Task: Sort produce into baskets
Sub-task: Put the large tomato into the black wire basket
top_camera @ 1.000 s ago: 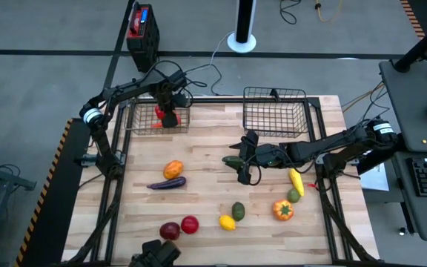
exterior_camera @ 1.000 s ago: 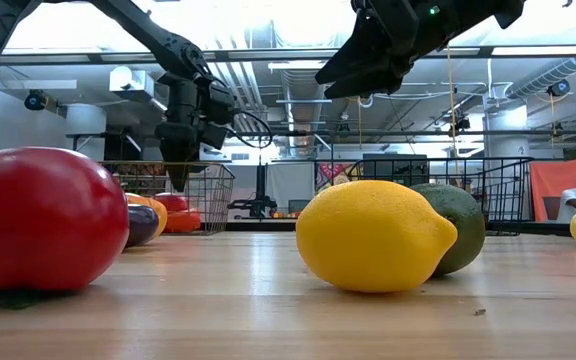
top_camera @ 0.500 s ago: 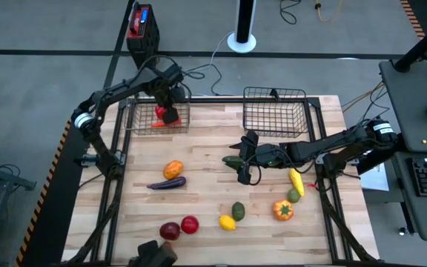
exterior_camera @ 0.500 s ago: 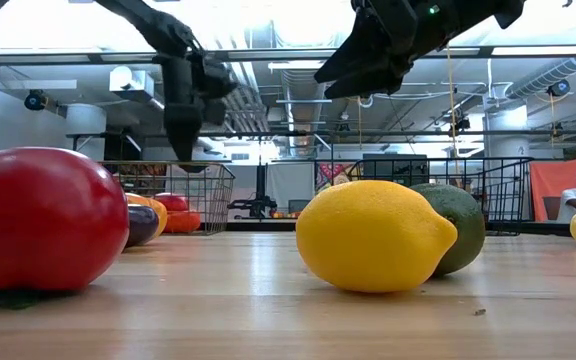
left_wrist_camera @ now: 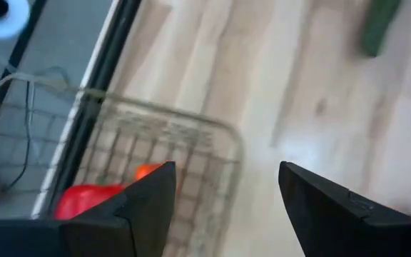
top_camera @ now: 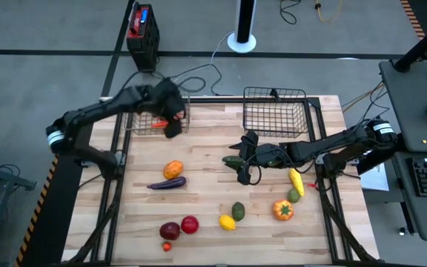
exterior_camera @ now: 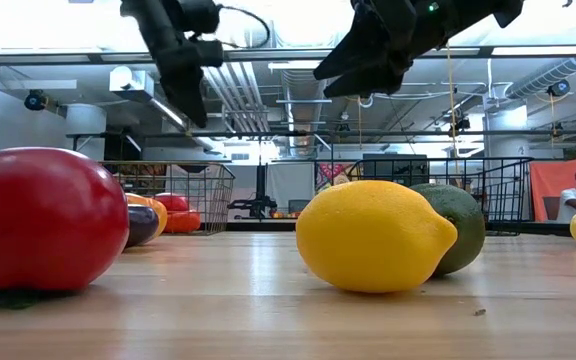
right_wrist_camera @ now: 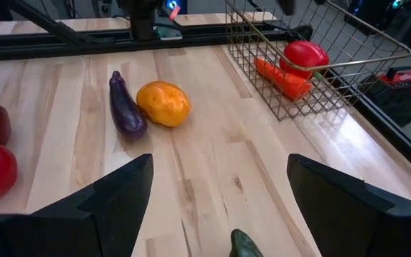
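Observation:
The left basket (top_camera: 145,117) at the far left holds a red piece (left_wrist_camera: 84,201) and an orange piece (top_camera: 155,125). My left gripper (top_camera: 173,127) hangs open and empty, high above that basket's near right corner. The right basket (top_camera: 275,111) stands at the far right with nothing showing in it. My right gripper (top_camera: 245,167) is open and empty mid-table, beside a green piece (top_camera: 233,159) lying on the wood. An orange fruit (top_camera: 173,170) and a purple eggplant (top_camera: 167,182) lie left of centre.
Near the front edge lie a dark red piece (top_camera: 170,231), a red apple (top_camera: 190,224), a lemon (top_camera: 227,222) and a green fruit (top_camera: 238,211). At the right lie a yellow piece (top_camera: 296,180), a small green one (top_camera: 293,195) and an orange pepper (top_camera: 283,210).
My left gripper has risen out of the left basket and drawn back a little toward the table's near edge, staying open. The red and orange pieces have stayed in the basket.

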`<state>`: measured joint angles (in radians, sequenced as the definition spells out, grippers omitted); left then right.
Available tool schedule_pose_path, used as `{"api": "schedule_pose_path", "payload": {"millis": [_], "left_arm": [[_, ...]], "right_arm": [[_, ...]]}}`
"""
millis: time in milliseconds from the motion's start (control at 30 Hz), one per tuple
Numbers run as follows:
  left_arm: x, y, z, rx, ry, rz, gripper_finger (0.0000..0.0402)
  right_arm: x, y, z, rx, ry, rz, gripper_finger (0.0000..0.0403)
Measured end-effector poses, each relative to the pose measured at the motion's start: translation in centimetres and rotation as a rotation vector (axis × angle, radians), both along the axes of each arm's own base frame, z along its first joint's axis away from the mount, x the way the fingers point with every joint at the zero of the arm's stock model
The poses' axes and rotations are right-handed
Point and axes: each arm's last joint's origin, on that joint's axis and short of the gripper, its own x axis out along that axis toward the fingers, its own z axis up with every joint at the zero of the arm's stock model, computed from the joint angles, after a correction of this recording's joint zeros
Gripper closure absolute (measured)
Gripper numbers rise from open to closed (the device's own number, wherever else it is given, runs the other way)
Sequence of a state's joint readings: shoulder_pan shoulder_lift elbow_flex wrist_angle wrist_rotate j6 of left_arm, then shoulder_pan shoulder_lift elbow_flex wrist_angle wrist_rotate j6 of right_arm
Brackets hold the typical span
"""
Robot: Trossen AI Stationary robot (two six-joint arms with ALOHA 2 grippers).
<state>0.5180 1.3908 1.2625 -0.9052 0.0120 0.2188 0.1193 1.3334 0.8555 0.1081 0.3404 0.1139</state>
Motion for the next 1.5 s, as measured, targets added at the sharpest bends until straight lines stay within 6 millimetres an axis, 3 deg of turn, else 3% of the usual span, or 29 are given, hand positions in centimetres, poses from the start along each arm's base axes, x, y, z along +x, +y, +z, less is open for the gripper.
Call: {"api": "schedule_pose_path", "payload": {"millis": [333,533,867,1133,1300,1500], "left_arm": [[-2.4,-7.8,-2.1,0.089,-0.276,-0.008,0.0171],[-2.9,-10.8,-3.1,0.128,-0.395,-0.02,0.0171],[-2.7,-11.6,-3.3,0.122,-0.47,-0.013,0.0171],[-2.5,-11.6,-3.2,0.124,-0.481,-0.016,0.0171],[-2.0,-11.7,-2.9,0.121,-0.534,-0.026,0.0171],[-0.1,-13.1,-2.9,0.069,-0.63,-0.146,0.0171]], "right_arm": [[-0.5,0.0,-0.8,0.123,0.077,-0.061,0.0086],[-1.3,0.0,0.1,0.287,0.349,-0.174,0.01],[-3.9,2.1,0.5,0.532,0.826,-0.367,0.0112],[-5.8,5.8,0.2,0.672,0.986,-0.303,0.0086],[-7.0,8.4,0.2,0.606,1.042,-0.169,0.0064],[-8.5,10.2,0.3,0.654,1.062,-0.294,0.0064]]}}
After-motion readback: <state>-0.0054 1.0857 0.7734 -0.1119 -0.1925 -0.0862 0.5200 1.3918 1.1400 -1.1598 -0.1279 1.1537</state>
